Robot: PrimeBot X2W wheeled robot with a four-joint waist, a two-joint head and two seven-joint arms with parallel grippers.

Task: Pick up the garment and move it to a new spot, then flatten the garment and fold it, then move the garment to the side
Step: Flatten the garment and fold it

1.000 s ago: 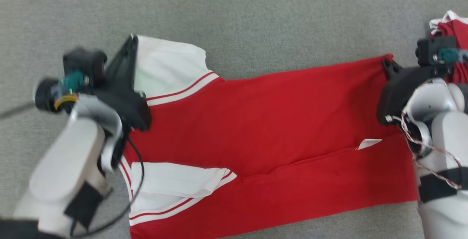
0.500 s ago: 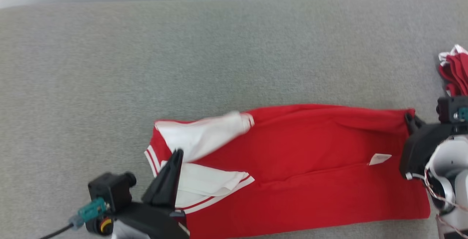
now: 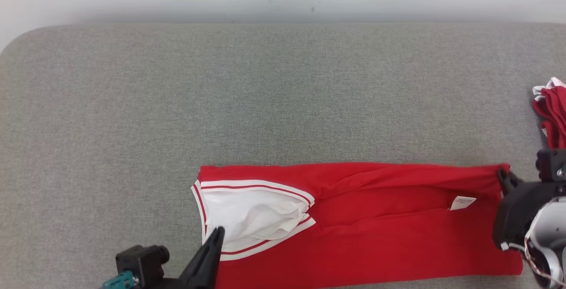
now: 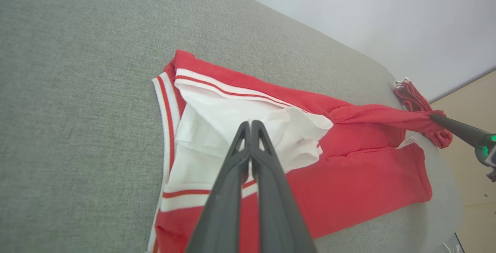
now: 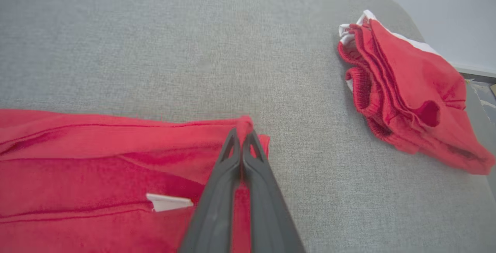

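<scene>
Red garment (image 3: 376,236) w/ white striped trim lies lengthwise along near edge of grey worktop (image 3: 265,103). At its far-right corner the right tool (image 5: 243,133) is pressed together, pinching bunched fabric. Over the white section (image 4: 217,121) the left tool (image 4: 250,123) is pressed together; contact unclear. White label (image 5: 168,202) nr right tool. Second red pile (image 5: 407,90) further right, apart.

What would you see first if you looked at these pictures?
The big red and white garment jumps out first, lying long across the near side of the grey table. Next come the two dark grippers: the right gripper is pinching the garment's far right corner, and the left gripper is shut at its white end, though contact is unclear. A second red bundle sits apart near the table's right edge.
</scene>
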